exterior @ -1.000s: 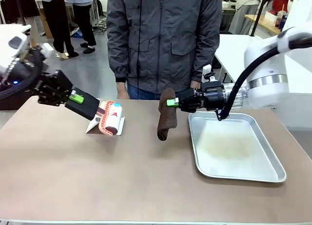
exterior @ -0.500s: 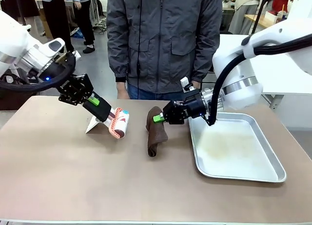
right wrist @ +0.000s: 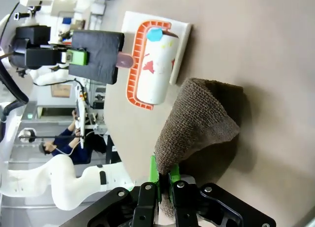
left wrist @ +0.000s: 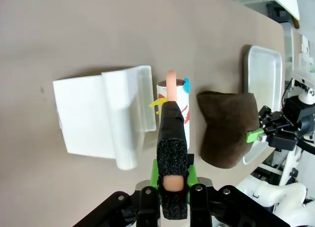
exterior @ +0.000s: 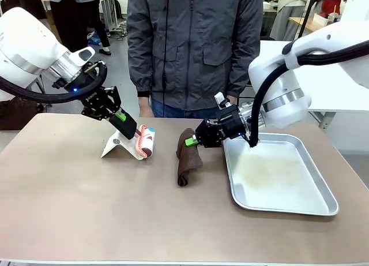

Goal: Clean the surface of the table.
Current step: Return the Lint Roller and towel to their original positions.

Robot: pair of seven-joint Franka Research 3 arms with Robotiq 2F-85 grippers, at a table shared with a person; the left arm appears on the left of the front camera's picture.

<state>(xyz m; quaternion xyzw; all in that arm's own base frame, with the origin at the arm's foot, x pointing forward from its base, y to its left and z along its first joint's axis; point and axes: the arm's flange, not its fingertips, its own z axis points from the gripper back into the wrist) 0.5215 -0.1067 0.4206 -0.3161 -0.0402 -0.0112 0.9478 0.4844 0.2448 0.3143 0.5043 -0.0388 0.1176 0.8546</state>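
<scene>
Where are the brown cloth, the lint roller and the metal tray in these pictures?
brown cloth (exterior: 187, 161): front view, middle of the hanging fold.
lint roller (right wrist: 153, 64): right wrist view, on the white roll.
metal tray (exterior: 277, 176): front view, bare floor of the tray.

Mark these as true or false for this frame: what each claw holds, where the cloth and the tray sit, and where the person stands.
1. The right claw is shut on the brown cloth. True.
2. The cloth lies inside the metal tray. False: it hangs down onto the table, left of the tray.
3. The left claw holds the lint roller by its handle. True.
4. The lint roller sits at the table's near edge. False: it is toward the far side, beside a white stand.
5. The person stands at the far side of the table. True.
</scene>
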